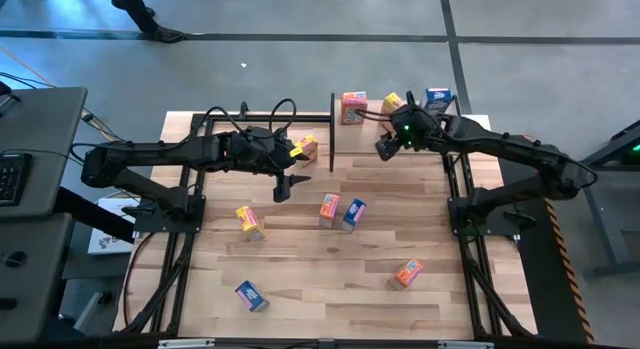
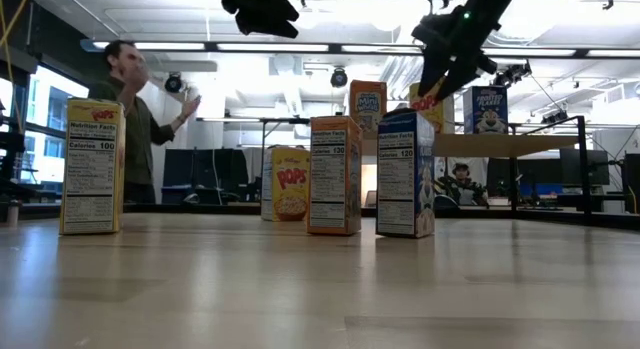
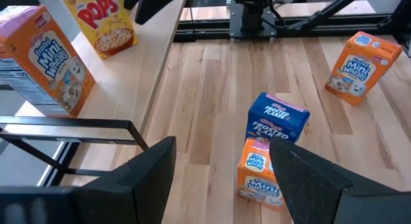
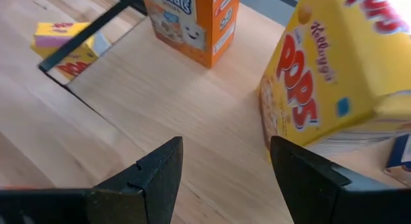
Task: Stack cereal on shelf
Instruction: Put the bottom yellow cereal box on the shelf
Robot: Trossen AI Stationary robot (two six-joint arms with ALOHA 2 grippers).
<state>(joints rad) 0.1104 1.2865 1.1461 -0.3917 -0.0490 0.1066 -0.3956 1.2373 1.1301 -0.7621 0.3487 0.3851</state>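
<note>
1. Plank tabletop (image 1: 330, 289) under bright workshop lights.
2. On the shelf (image 1: 400, 139): orange box (image 1: 353, 107), yellow box (image 1: 392, 103), blue box (image 1: 437, 97).
3. Left to stack: six boxes, among them a yellow one (image 1: 303, 147) beside the shelf.
4. Above: right gripper (image 4: 221, 179) open, empty, over the shelf; left gripper (image 3: 221, 179) open, empty, over the table.

My tabletop (image 1: 330, 279) is plank-patterned wood. At its far edge stands the shelf (image 1: 400, 139), a light board on thin black posts, carrying an orange box (image 1: 353, 107), a yellow box (image 1: 391, 103) and a blue box (image 1: 437, 97). On the table itself, another yellow box (image 1: 304, 148) lies just left of the shelf. Nearer, a yellow box (image 1: 249, 221) stands left; an orange box (image 1: 329, 209) and a blue box (image 1: 353, 214) stand side by side mid-table. An orange box (image 1: 407, 273) sits near right, a blue box (image 1: 251, 295) near left.
</note>
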